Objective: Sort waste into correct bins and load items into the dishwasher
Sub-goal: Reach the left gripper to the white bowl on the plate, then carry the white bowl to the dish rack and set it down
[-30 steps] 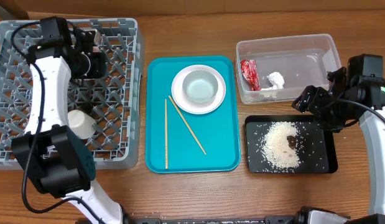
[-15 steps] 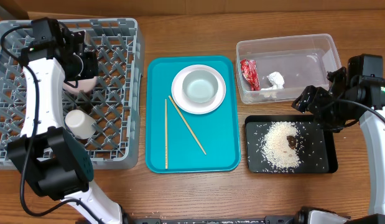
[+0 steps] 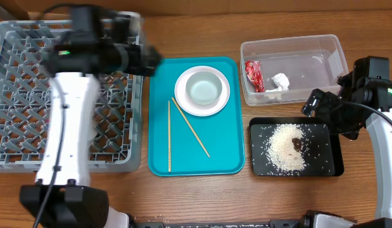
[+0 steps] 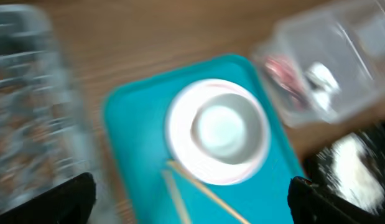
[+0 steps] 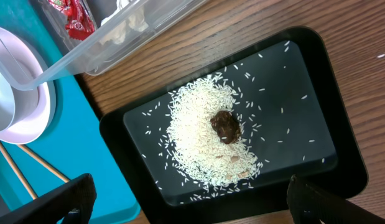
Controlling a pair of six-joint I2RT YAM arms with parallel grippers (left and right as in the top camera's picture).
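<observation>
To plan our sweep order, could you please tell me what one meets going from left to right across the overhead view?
Grey dish rack → straight chopstick → white plate → red wrapper → white tissue.

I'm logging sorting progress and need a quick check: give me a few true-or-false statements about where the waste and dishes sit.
1. The crumpled red snack wrapper lies in the clear rectangular plastic tub. True.
2. The brown food lump sits on the loose white rice in the shallow black tray. True.
3. The two thin wooden chopsticks lie in that black tray. False: on the teal serving tray.
4. The grey-green bowl stands in the tub. False: on the large white round plate.
</observation>
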